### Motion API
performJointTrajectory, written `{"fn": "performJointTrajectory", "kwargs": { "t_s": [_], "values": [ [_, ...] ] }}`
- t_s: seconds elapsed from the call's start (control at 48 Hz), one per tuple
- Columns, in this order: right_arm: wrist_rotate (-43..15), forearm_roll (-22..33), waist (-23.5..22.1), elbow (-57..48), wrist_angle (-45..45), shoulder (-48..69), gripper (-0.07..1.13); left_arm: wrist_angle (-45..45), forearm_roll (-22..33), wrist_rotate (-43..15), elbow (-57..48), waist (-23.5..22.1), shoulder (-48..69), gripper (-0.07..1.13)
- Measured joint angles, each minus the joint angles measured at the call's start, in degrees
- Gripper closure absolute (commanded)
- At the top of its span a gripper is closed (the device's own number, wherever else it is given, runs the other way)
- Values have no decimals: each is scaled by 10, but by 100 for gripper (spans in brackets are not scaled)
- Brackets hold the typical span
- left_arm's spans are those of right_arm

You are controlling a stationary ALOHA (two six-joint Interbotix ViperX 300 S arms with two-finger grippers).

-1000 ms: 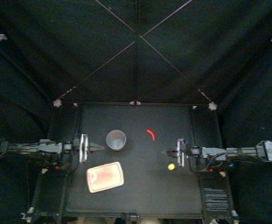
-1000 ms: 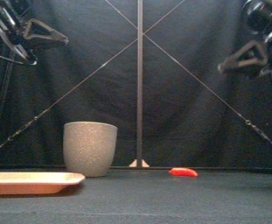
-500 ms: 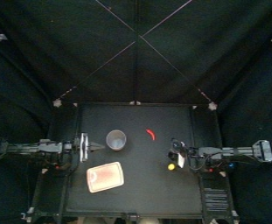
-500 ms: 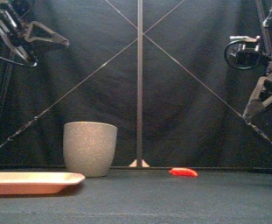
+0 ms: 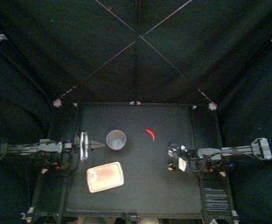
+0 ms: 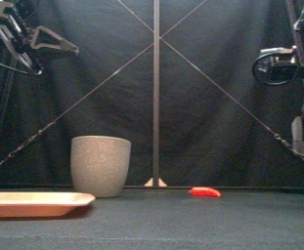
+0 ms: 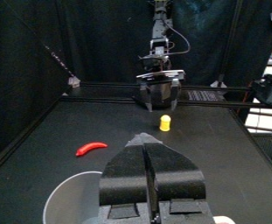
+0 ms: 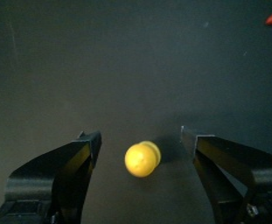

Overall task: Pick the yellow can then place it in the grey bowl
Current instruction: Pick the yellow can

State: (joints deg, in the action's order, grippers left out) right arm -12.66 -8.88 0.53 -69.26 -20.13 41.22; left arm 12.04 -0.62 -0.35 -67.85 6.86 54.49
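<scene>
Yellow can [image 8: 142, 158]: it stands on the right half of the bench [image 5: 138, 197], free of everything else. The front view does not show it.
Right gripper [image 8: 139, 138]: it points down at the can with its jaws spread wide and has hold of nothing. In the right wrist view the can sits in the gap between the two jaws, nearer the left one, touching neither.
Right arm [image 5: 226, 154]: it comes in from the right edge of the bench, reaching inward over the can's spot.
Red toy pepper [image 5: 152, 134]: it lies flat toward the back of the bench, well apart from the can and just right of the grey bowl.
Grey bowl [image 6: 101, 166]: a tall speckled cup, upright, left of the bench's middle and well apart from the can.
Pink tray [image 5: 105, 177]: it lies flat on the front left part of the bench, in front of the grey bowl.
Left gripper [image 7: 146, 142]: its jaws are pressed together on nothing. It is held high at the left side, with the grey bowl's rim just below it in the left wrist view.
</scene>
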Motion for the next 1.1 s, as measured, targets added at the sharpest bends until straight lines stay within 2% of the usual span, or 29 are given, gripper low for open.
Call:
{"fn": "performJointTrajectory", "kwargs": {
  "t_s": [0.188, 0.417, 0.771, 0.896, 1.104],
  "values": [
    [-16, -26, 23, 0, -21, -19, 2, 5, 0, 1, 4, 8, 0, 108],
    [-40, -11, 34, -4, -18, -66, 2, 8, -1, 0, 6, 15, 1, 108],
    [-40, -10, 35, -5, 9, -134, 4, 9, -1, 0, 6, 17, 0, 108],
    [-40, -14, 34, -6, 19, -148, 9, 9, -1, 0, 5, 17, 1, 108],
    [-40, -18, 33, -7, 33, -157, 27, 9, -1, 0, 0, 23, 0, 108]
  ]
}}
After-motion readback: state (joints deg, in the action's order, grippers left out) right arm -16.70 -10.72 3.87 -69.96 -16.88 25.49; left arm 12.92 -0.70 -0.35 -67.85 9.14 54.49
